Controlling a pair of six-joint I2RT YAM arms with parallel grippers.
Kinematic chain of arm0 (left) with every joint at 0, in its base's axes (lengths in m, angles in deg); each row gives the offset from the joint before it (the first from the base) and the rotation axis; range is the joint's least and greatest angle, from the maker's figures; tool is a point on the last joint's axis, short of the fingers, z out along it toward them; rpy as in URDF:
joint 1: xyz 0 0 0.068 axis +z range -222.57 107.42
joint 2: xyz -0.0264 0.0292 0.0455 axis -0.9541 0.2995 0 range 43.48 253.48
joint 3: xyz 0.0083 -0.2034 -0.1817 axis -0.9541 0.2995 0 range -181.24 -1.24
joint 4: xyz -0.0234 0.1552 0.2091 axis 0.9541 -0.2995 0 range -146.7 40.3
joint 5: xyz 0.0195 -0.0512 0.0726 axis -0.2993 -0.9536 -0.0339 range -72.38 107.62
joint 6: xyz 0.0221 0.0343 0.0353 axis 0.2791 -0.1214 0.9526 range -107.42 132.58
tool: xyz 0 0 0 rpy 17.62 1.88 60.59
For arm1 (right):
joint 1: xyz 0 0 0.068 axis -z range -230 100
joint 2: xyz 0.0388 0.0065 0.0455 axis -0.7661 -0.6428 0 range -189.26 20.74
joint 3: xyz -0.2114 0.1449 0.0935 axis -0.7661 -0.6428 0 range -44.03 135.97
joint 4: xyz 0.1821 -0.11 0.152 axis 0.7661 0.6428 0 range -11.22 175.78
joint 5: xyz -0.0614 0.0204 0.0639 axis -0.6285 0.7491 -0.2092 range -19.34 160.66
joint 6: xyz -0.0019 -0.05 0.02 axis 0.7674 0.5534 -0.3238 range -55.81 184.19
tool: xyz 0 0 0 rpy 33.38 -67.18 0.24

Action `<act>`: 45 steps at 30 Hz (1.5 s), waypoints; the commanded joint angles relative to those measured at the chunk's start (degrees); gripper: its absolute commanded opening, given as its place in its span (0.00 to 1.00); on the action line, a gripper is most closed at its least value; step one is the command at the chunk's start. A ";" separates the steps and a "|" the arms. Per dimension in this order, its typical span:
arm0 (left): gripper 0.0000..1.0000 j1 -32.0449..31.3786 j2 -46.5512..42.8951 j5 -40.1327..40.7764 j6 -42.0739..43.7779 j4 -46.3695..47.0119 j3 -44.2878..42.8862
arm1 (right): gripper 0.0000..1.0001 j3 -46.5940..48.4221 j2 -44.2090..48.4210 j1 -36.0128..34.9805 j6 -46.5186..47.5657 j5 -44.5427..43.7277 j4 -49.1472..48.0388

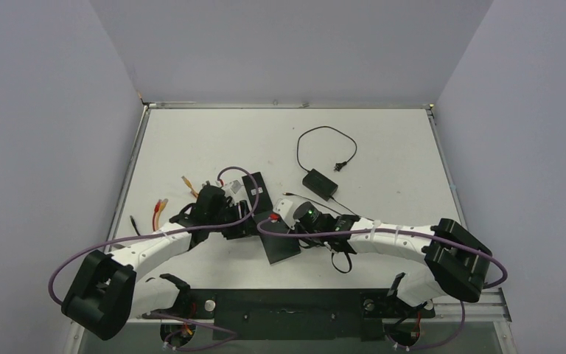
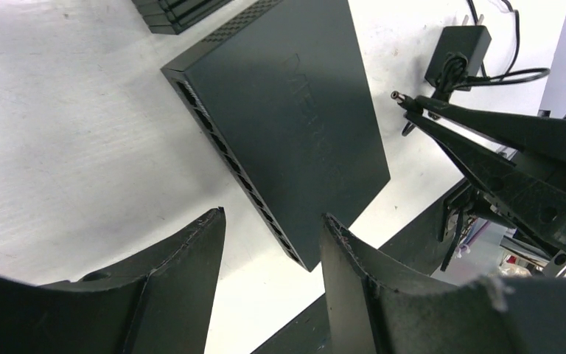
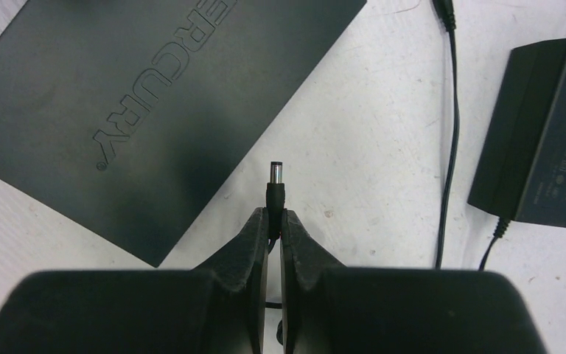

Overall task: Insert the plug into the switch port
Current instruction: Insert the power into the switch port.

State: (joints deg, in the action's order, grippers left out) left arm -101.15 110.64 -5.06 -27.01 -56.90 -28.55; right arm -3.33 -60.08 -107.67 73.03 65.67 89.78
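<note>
- The right pincer (image 3: 274,216) is clamped on the plug (image 3: 274,177). It grips the black collar, and the metal barrel sticks straight out past the fingertips.
- The plug hangs above the table (image 3: 368,147), just beside one long edge of the switch (image 3: 140,96) and apart from it. Its tip points at a slant towards that edge.
- The left pincer (image 2: 273,218) has its jaws apart and holds nothing. It hovers over the switch's near corner, facing the row of ports (image 2: 236,169).
- No view shows me the round power socket, and the visible row looks like network ports. I would find the socket before moving in.
- The wrist probably needs turning so the barrel points square at the socket face, then lowering to socket height.
- Push slowly along the barrel's own line. A skewed entry would likely jam or make the plug pivot in the grip.
- The switch lies loose and will probably slide when pushed. The left pincer could brace the far side or close on the body.
- Watch the cable (image 3: 451,133) running to the adapter (image 3: 545,125), as drag could tug the plug off line.
</note>
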 commanded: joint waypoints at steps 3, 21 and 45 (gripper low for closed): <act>0.47 1.72 1.18 0.36 -0.22 4.17 0.33 | 0.00 3.48 -3.35 0.50 -3.98 2.30 -2.30; 0.47 3.18 3.03 0.66 -0.63 5.56 0.05 | 0.00 0.87 -3.79 -4.52 -10.78 3.57 -6.97; 0.48 4.23 1.23 10.15 0.98 -0.10 -1.64 | 0.00 -0.47 -4.39 -5.63 -9.94 -0.07 -10.09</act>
State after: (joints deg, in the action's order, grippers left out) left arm -97.44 112.65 3.18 -27.28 -57.21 -28.44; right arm -2.93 -65.94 -115.41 62.04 68.20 83.01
